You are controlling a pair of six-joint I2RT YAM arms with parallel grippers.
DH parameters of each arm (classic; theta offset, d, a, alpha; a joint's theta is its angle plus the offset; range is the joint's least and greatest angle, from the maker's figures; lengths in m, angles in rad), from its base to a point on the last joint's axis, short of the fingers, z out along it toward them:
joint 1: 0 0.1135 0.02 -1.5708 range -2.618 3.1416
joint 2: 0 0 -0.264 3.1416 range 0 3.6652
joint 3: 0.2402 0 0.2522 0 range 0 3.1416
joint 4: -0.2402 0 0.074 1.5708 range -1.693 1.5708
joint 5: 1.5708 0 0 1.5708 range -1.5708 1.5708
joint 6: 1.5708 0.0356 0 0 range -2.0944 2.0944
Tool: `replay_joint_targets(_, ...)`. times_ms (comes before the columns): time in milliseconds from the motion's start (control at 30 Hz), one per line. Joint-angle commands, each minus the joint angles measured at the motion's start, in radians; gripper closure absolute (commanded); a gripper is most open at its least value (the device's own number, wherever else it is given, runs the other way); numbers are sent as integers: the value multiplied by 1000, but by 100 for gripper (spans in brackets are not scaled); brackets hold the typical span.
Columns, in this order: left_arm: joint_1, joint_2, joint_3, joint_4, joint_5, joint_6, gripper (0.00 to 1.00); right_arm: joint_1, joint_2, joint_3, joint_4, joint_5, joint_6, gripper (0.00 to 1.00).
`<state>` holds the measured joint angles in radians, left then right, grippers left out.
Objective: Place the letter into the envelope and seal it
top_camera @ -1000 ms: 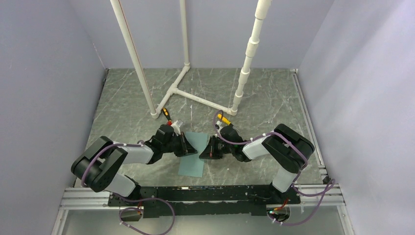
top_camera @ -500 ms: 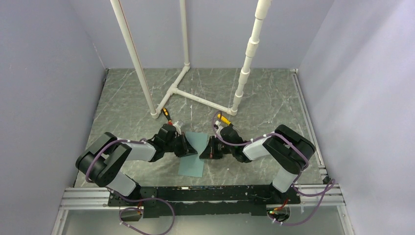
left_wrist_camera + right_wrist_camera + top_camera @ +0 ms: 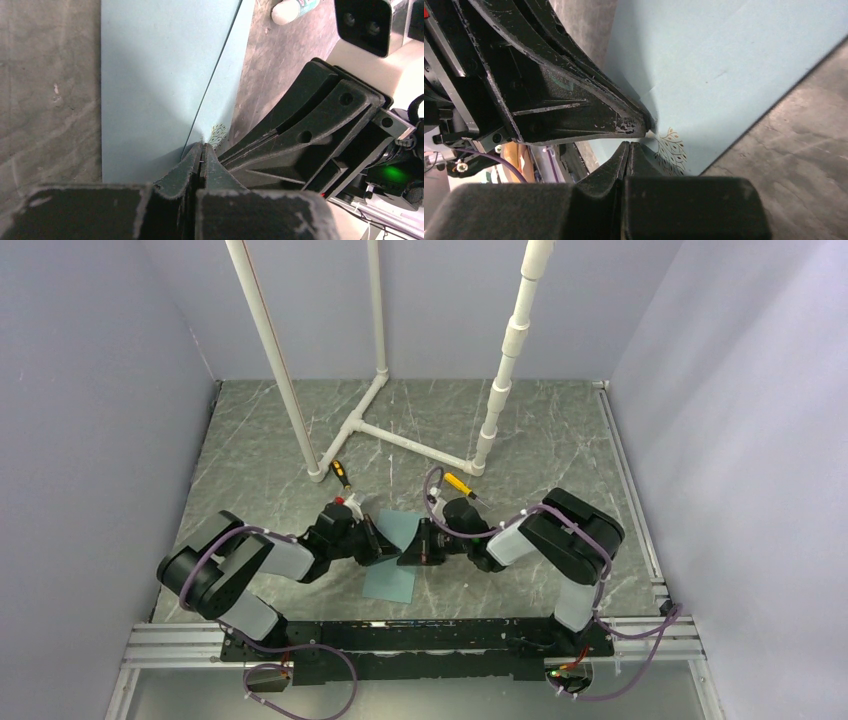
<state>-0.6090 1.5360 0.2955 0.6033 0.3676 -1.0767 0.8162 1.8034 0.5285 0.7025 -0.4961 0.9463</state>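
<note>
The envelope [image 3: 388, 585], smooth pale teal paper, lies flat on marbled table [image 3: 560, 440].

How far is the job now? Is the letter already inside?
Likely done: no loose letter shows on the table, only the envelope, so it seems inside. In hand: the left gripper and right gripper, both shut, meet tip to tip on the envelope, apparently pressing it closed. Left: the seal, which cannot be judged here.

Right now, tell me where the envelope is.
The envelope lies flat at the table's near centre, top view, where the left fingers and right fingers meet.
</note>
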Motion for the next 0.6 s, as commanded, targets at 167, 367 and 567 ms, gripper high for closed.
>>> replay_joint_targets(167, -5, 105, -88, -159, -98, -9, 98, 71, 45, -5, -16, 38, 44, 100)
replay_joint_targets(367, -5, 98, -82, -178, -108, -2, 98, 74, 1, -110, 11, 38, 60, 100)
replay_joint_targets(567, -5, 82, -59, -216, -114, 13, 98, 74, -32, -141, 23, 29, 49, 100)
